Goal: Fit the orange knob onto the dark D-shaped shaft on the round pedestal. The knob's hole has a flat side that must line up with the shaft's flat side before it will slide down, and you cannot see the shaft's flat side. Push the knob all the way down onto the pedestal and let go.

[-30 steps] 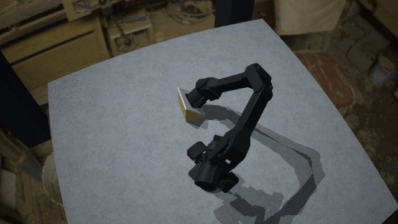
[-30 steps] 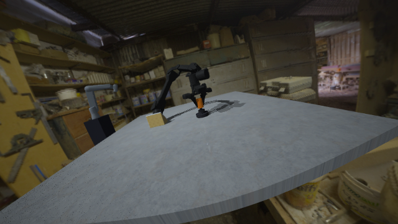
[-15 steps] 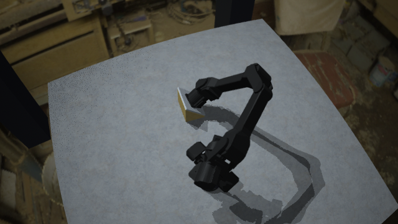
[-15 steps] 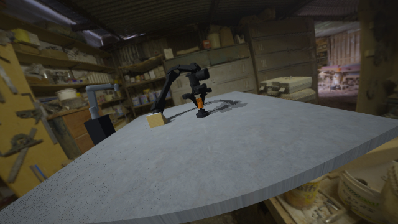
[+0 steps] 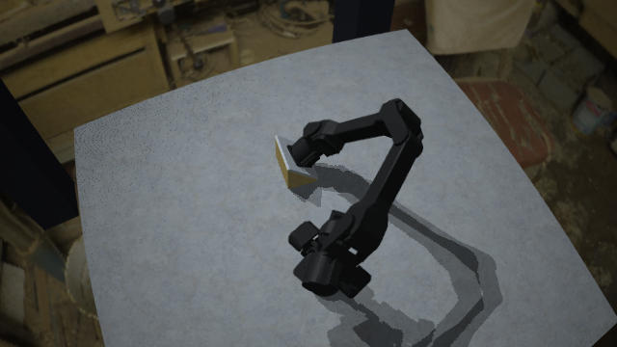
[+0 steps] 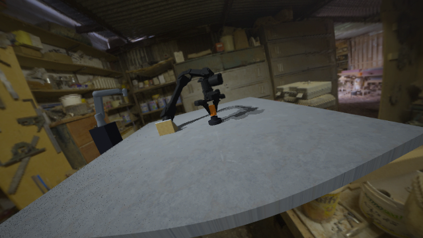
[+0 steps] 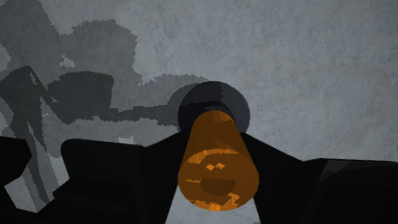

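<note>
The orange knob (image 6: 213,110) (image 7: 218,155) is upright between the fingers of my gripper (image 6: 213,112) (image 7: 214,135), which is shut on it. The knob is directly over the round dark pedestal (image 6: 215,121) (image 7: 238,102). A short dark stretch shows between the knob's lower end and the pedestal's wide base in the exterior view. The knob's top face, with a darker recess, faces the wrist camera. The shaft's flat side and the knob's hole are hidden, so their alignment cannot be told. In the top view the arm hides knob, pedestal and fingertips.
A wooden block (image 5: 302,179) (image 6: 166,128) stands on the grey table (image 5: 193,217) (image 6: 231,165) by the arm's base. The arm's shadows fall across the table and partly over the pedestal. Beyond the table's edge, a grey jointed post (image 6: 99,106) rises from a dark box.
</note>
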Available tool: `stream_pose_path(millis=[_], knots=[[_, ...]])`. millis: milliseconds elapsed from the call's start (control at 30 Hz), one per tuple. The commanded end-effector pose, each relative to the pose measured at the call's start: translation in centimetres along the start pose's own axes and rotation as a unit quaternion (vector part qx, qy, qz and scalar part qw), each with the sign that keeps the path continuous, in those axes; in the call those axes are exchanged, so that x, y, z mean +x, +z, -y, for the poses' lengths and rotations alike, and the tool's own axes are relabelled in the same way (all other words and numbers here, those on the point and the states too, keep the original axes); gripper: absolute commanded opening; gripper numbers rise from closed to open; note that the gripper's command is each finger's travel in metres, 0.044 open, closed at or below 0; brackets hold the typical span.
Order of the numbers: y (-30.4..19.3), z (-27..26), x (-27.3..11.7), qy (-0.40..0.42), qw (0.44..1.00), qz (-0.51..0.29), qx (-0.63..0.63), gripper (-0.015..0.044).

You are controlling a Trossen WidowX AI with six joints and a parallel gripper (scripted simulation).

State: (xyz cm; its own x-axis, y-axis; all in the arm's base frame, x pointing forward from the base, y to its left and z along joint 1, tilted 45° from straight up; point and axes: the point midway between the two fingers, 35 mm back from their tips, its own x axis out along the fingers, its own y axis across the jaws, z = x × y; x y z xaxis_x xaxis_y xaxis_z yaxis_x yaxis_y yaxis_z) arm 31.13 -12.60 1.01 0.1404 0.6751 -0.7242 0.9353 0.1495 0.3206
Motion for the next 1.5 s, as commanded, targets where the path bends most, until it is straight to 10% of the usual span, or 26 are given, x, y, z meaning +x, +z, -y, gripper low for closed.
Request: stream_pose_path(millis=[0, 700, 1267, 1467], knots=[[-0.1, 0.09, 0.37, 0.001, 1.0, -0.002, 0.017, 0.0], [-0.06, 0.08, 0.92, 0.0, 0.999, 0.0, 0.038, 0.0], [-0.06, 0.08, 0.92, 0.0, 0.999, 0.0, 0.038, 0.044], [-0.06, 0.08, 0.92, 0.0, 0.999, 0.0, 0.038, 0.044]])
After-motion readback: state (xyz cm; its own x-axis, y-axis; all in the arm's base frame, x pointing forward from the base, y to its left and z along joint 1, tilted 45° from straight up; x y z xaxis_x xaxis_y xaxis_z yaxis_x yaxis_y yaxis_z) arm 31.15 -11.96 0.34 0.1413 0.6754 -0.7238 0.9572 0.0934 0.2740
